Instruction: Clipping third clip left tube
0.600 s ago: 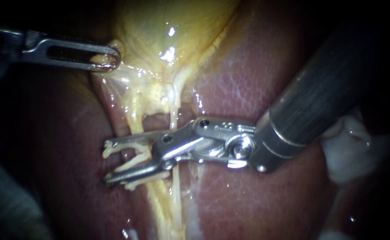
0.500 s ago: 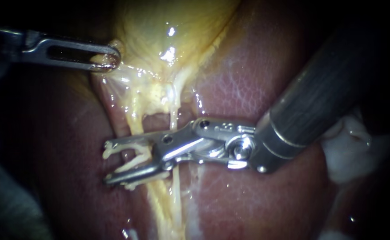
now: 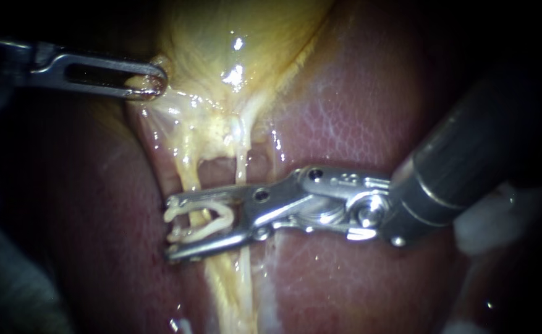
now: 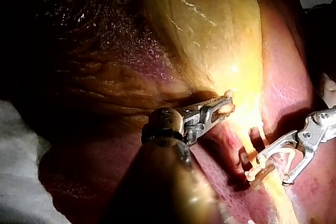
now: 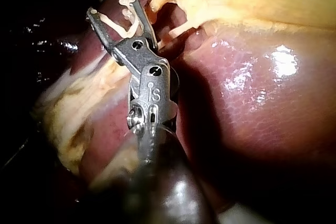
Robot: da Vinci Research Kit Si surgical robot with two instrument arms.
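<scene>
Now, clip (image 3: 200, 221) in right instrument (image 3: 170, 227), not around tube (image 3: 187, 176)

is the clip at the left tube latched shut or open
Open: the clip is in front of the left tube, and its two tips show a gap between them.

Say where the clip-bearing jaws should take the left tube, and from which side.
Grip the left tube on its bare stretch below the window between the tubes, crosswise from the endoscope view's right, as the right instrument lies. The left instrument holds the gallbladder up, so the tube runs straight and the clip can likely straddle it.
</scene>
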